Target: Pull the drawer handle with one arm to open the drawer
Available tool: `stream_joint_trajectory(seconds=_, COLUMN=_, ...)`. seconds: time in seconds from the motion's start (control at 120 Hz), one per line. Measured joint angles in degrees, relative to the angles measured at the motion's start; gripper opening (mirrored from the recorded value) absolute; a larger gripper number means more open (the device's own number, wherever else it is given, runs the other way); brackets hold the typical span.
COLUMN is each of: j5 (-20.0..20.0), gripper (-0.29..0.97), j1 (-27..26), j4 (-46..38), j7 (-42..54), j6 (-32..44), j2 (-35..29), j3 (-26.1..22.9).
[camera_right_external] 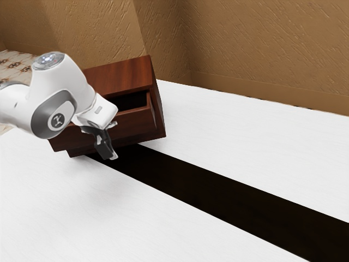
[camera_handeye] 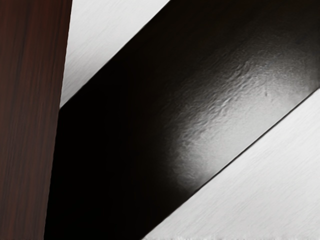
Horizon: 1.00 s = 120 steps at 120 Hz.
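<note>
A dark red-brown wooden box [camera_right_external: 122,73] with square corners sits on the flat white worktop [camera_right_external: 245,136]. Its wood is smooth and a bit shiny. In the front of the box is one wide wooden drawer [camera_right_external: 133,124] made of the same wood. The drawer sticks out of the box a little way, and there is a dark gap along its top. It is too dark in there to see what is inside the drawer.

A white and grey robot arm [camera_right_external: 54,106], round and smooth, is in front of the box and hides part of it. Its black tool [camera_right_external: 105,147] hangs down right at the drawer front, near the bottom edge of the box. I cannot tell if the tool is open or closed, or if it has hold of anything.

A wide black stripe [camera_right_external: 218,191] runs across the worktop. It starts just under the front of the box and goes far away from it. Behind the box stands a bumpy brown wall [camera_right_external: 245,43].

From the hand's camera, a flat side of the wooden box [camera_handeye: 30,120] shows thin dark lines in the wood. Right beside the box lies the black stripe [camera_handeye: 150,150], glossy, with a soft patch of light on it. The white worktop [camera_handeye: 270,190] has fine brushed lines and lies along both sides of the stripe.
</note>
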Motion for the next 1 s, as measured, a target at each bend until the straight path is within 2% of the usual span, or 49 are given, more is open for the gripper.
stream_joint_trajectory(seconds=0.083, j5=0.4, gripper=0.93, j1=2.4, j4=-0.9, j7=-0.1, j6=0.0, j2=-0.3, j3=-2.5)
stream_joint_trajectory(seconds=0.167, j5=0.8, gripper=0.96, j1=3.1, j4=-1.2, j7=-0.1, j6=0.0, j2=-0.4, j3=-3.4)
stream_joint_trajectory(seconds=0.267, j5=1.4, gripper=0.92, j1=4.4, j4=-1.5, j7=-0.1, j6=0.0, j2=-0.7, j3=-4.7)
stream_joint_trajectory(seconds=0.35, j5=2.0, gripper=0.81, j1=6.7, j4=-1.7, j7=-0.2, j6=0.0, j2=-1.0, j3=-7.2)
stream_joint_trajectory(seconds=0.417, j5=2.6, gripper=0.81, j1=8.4, j4=-2.4, j7=-0.3, j6=0.1, j2=-1.4, j3=-9.0)
stream_joint_trajectory(seconds=0.475, j5=2.9, gripper=0.80, j1=11.1, j4=-3.2, j7=-0.4, j6=0.1, j2=-1.7, j3=-11.9)
stream_joint_trajectory(seconds=0.55, j5=3.3, gripper=0.72, j1=15.7, j4=-4.3, j7=-0.6, j6=0.2, j2=-2.2, j3=-16.8)
stream_joint_trajectory(seconds=0.683, j5=3.2, gripper=0.77, j1=19.6, j4=-5.7, j7=-1.0, j6=0.4, j2=-2.4, j3=-20.9)
stream_joint_trajectory(seconds=0.858, j5=2.7, gripper=0.65, j1=26.3, j4=-6.9, j7=-1.7, j6=0.5, j2=-2.7, j3=-28.0)
stream_joint_trajectory(seconds=1.0, j5=2.2, gripper=0.64, j1=30.6, j4=-8.0, j7=-2.4, j6=0.5, j2=-2.7, j3=-32.5)
